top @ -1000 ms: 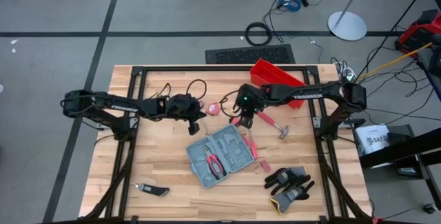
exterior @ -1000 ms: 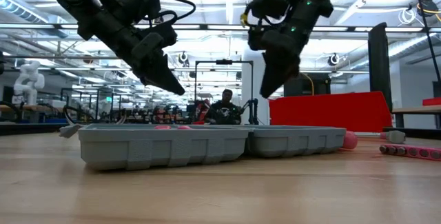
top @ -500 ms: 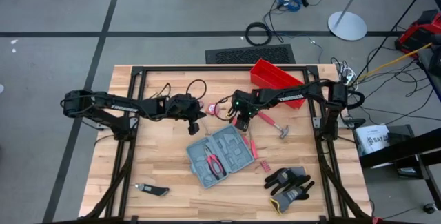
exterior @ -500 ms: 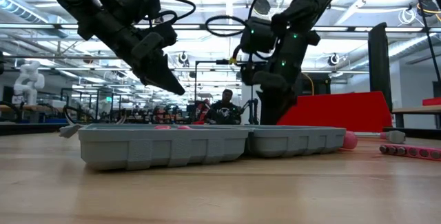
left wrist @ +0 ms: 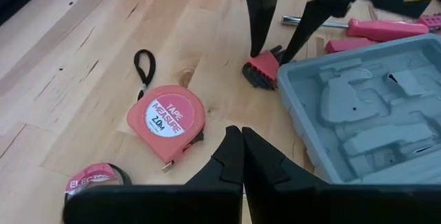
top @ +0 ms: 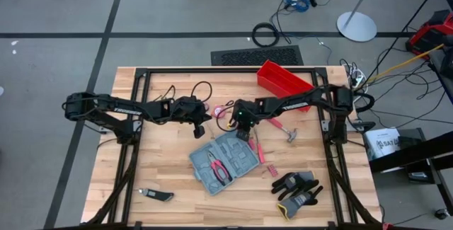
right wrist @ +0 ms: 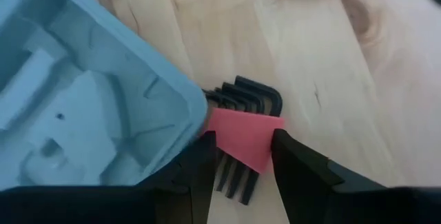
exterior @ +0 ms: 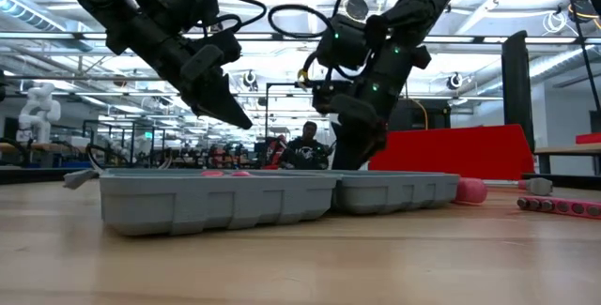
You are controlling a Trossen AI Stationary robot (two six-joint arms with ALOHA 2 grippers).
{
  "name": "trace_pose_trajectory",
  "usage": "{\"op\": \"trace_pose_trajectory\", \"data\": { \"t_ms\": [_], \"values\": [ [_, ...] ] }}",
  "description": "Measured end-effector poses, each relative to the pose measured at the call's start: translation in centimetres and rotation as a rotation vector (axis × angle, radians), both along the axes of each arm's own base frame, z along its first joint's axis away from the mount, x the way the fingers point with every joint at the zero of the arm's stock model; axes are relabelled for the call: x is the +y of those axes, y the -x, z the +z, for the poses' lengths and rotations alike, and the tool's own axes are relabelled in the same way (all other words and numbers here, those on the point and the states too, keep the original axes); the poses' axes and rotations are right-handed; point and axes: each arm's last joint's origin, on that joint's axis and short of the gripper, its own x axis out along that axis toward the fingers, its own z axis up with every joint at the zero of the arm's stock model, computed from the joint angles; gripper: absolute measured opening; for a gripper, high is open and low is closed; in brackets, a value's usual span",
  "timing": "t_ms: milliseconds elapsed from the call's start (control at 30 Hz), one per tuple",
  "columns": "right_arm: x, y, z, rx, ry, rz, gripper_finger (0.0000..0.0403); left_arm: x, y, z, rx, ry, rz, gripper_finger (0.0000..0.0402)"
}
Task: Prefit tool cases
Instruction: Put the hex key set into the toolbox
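Note:
The grey-blue tool case (top: 223, 161) lies open on the table with red-handled pliers (top: 221, 168) in one half. A red holder of black hex keys (right wrist: 244, 136) lies flat on the wood at the case's far corner. My right gripper (right wrist: 241, 160) has come down over it and is open, one finger on each side of the holder. My left gripper (left wrist: 241, 156) is shut on nothing and hangs above the table, left of the case and near a red tape measure (left wrist: 169, 117). My right gripper slants down from the table's far right side. One finger (right wrist: 198, 160) lies against the rounded far corner of the case (right wrist: 193, 114). The red holder (left wrist: 262, 69) lies flat on the table between the fingers. Whether the fingers touch it, I cannot tell.
A red bin (top: 283, 78) stands at the far right. A hammer (top: 279, 125) and pink screwdrivers (top: 258, 148) lie right of the case, and black gloves (top: 297, 187) lie near the front right. A utility knife (top: 157, 195) lies front left. A tape roll (left wrist: 96, 179) lies by the tape measure.
My right gripper has gone down and toward the table's left edge, onto the hex key holder at the case's far corner. The case has slid a little toward the left edge.

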Motion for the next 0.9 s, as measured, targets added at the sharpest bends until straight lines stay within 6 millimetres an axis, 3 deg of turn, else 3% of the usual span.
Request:
{"op": "trace_pose_trajectory", "data": {
  "t_ms": [267, 400, 600, 900],
  "values": [
    [0.8, -0.5, -0.9, 0.009, 0.037, 0.060, 0.0132, 0.0, 0.0, 0.0, 0.001, -0.003, 0.002, 0.0002],
    [1.0, -0.3, -1.0, 0.055, 0.164, 0.015, 0.0132, 0.0, 0.0, 0.0, 0.001, -0.004, 0.004, 0.0002],
    [-1.2, 0.5, -1.1, 0.114, 0.254, -0.152, 0.0132, 0.0, 0.0, 0.0, 0.000, -0.003, 0.005, 0.0002],
    [-2.2, 1.1, 0.9, 0.064, 0.226, -0.049, 0.0132, 0.0, 0.0, 0.0, 0.001, -0.003, 0.004, 0.0002]
  ]
}}
